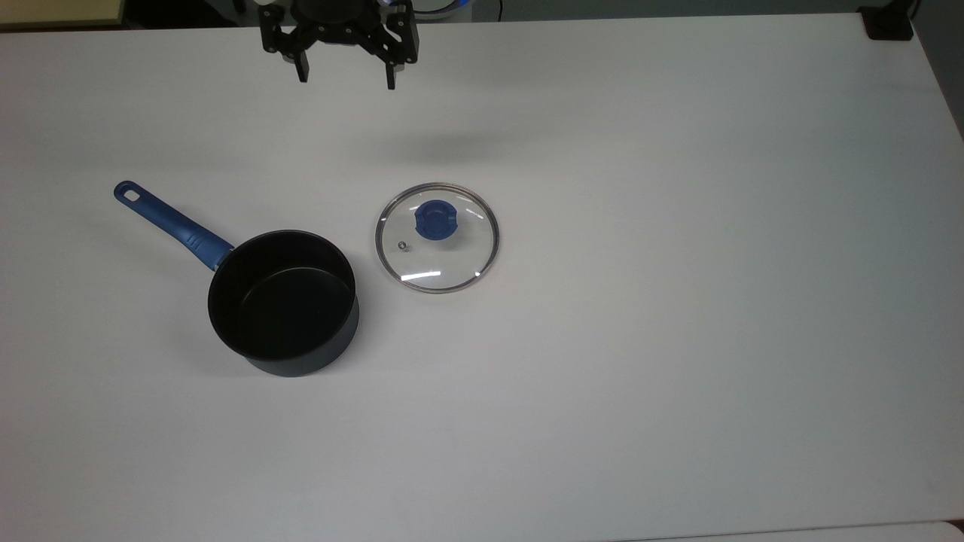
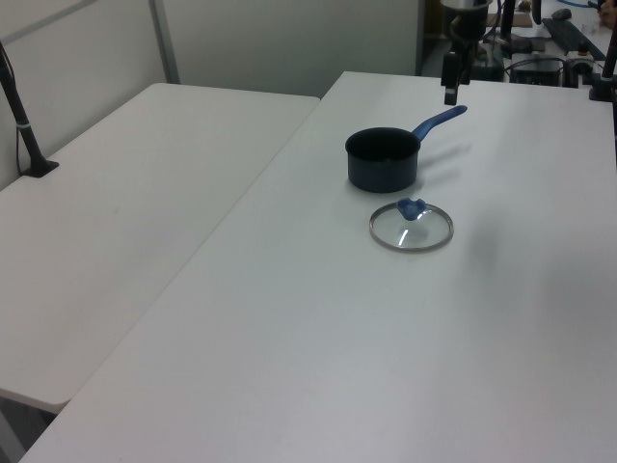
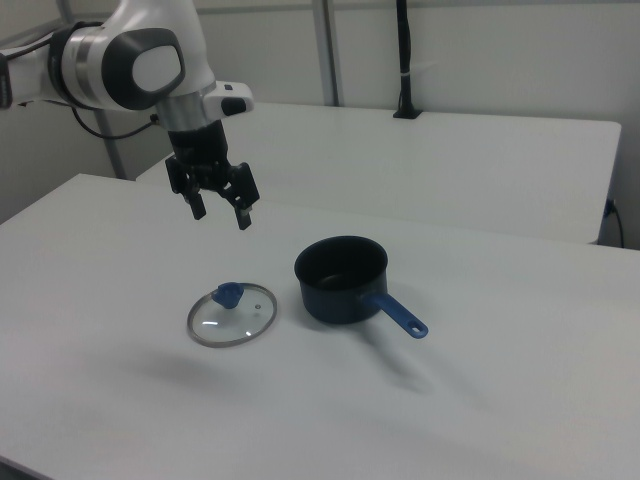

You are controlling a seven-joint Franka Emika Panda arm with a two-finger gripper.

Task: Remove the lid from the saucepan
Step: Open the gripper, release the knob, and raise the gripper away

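While the round clear glass lid [image 1: 437, 237] with its thin metal rim and blue knob lies flat on the white worktop [image 1: 678, 301], the small dark navy saucepan [image 1: 283, 303] stands just beside it, at the top view's left, not touching. The pot is open and black inside, so the lid looks already off. Its long blue handle [image 1: 170, 224] points up and toward the top view's left, away from the lid.

The gripper [image 1: 345, 78] hangs high in the air, well apart from both things. In the top view, the lid lies below it and a bit to the top view's right. In the right view, the gripper [image 3: 222, 214] is above the lid [image 3: 231, 313]. Its two black fingers [image 3: 243, 213] are spread wide and hold nothing.

Lots of bare worktop lies all around. Farther back in the right view stands a second white table [image 2: 125, 203], then a plain wall.
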